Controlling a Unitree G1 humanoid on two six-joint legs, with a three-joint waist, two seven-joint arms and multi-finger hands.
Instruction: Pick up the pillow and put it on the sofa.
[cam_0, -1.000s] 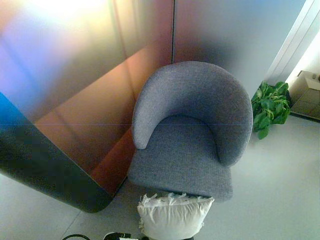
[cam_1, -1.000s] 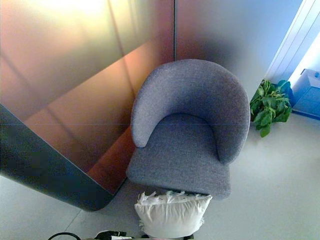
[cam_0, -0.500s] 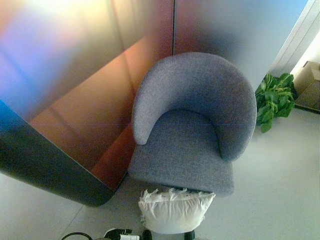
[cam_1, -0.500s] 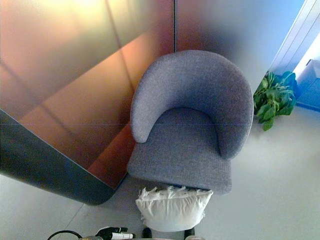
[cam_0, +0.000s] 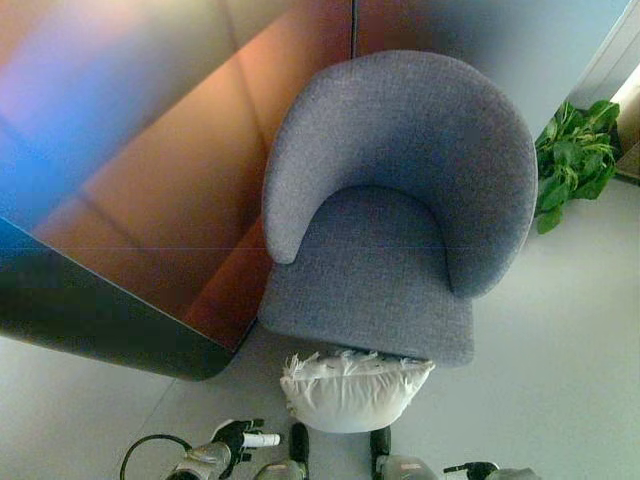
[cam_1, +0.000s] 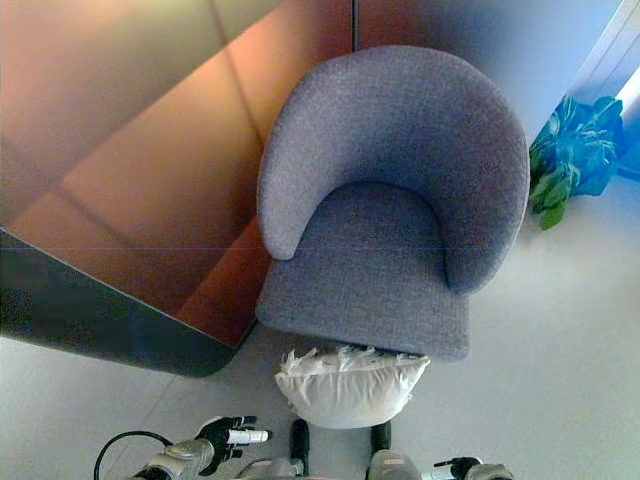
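A white pillow (cam_0: 355, 391) with a fringed top edge lies on the grey floor, right against the front of the grey round-backed armchair (cam_0: 372, 280). The chair's seat holds nothing. My left hand (cam_1: 228, 436) shows low at the bottom left, left of the pillow and apart from it, its fingers relaxed and one white tip pointing right. Only a dark sliver of my right hand (cam_1: 456, 465) peeks in at the bottom edge, to the right of the pillow and below it; it touches nothing.
A reddish-brown wall panel (cam_0: 150, 190) with a dark rounded corner (cam_0: 190, 360) stands close on the chair's left. A green potted plant (cam_0: 575, 160) sits on the floor at the far right. Bare grey floor (cam_0: 550, 380) lies right of the chair.
The whole picture has shifted upward, so the camera has tipped down. Both hands have come into view at the bottom edge. The pillow and chair stay in place.
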